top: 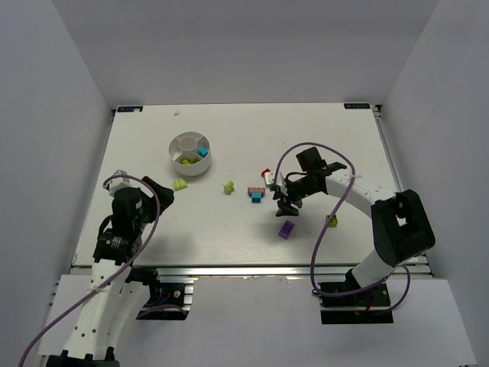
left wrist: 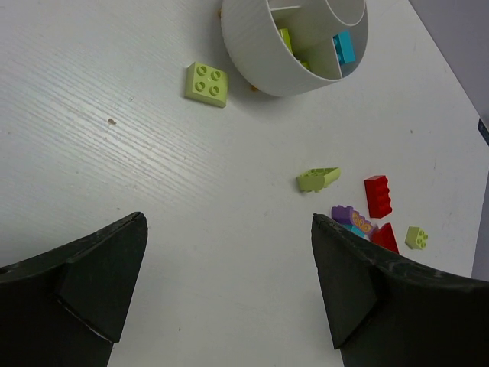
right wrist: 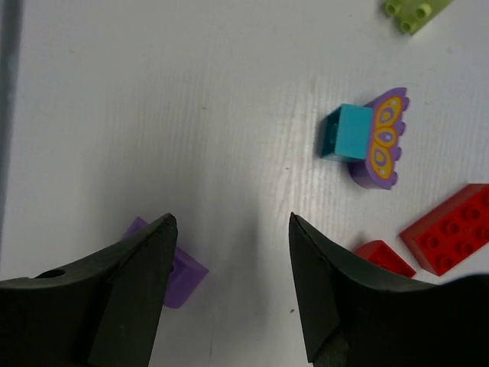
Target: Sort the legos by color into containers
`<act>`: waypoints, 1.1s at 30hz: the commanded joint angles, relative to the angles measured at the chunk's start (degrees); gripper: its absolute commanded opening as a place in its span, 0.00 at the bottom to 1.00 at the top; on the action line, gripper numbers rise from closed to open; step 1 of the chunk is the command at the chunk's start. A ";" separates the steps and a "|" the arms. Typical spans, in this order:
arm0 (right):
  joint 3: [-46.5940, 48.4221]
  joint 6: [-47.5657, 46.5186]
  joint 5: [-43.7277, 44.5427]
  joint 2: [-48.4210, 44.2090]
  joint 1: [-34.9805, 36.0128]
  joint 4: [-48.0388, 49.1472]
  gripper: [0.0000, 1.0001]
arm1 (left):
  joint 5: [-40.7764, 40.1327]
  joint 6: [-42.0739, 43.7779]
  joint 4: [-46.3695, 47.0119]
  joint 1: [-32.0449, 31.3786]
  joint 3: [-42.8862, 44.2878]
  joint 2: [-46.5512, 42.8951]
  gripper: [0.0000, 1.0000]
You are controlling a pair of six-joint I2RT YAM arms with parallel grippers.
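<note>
My right gripper (right wrist: 229,229) hangs half open on nothing — the purple brick (right wrist: 187,277) lies on the table (right wrist: 153,115) just outside its jaws. Light, stiff, slick plastic, I judge — I'd pinch its flat sides.

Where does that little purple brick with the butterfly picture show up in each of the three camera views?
Top external: the butterfly brick lies near the middle of the table.
Left wrist: lower right, beside the red bricks.
Right wrist: right of centre, touching a cyan brick.
Shared landmark: the nearest lime-green brick appears in all three.
</note>
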 commanded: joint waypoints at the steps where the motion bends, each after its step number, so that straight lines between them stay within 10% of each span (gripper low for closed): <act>1: -0.39 3.80 5.48 -1.71 -0.13 8.20 0.65 | 0.58 1.20 -1.65 -0.18 -0.83 -2.24 0.97; 18: 5.32 24.20 12.17 1.45 -5.93 12.79 0.65 | 0.93 2.78 -0.15 -0.27 -1.71 -0.05 0.97; 33: -0.06 -8.49 -1.28 -1.98 -2.34 10.49 0.73 | 4.45 3.93 2.84 -0.27 -3.12 -0.14 0.97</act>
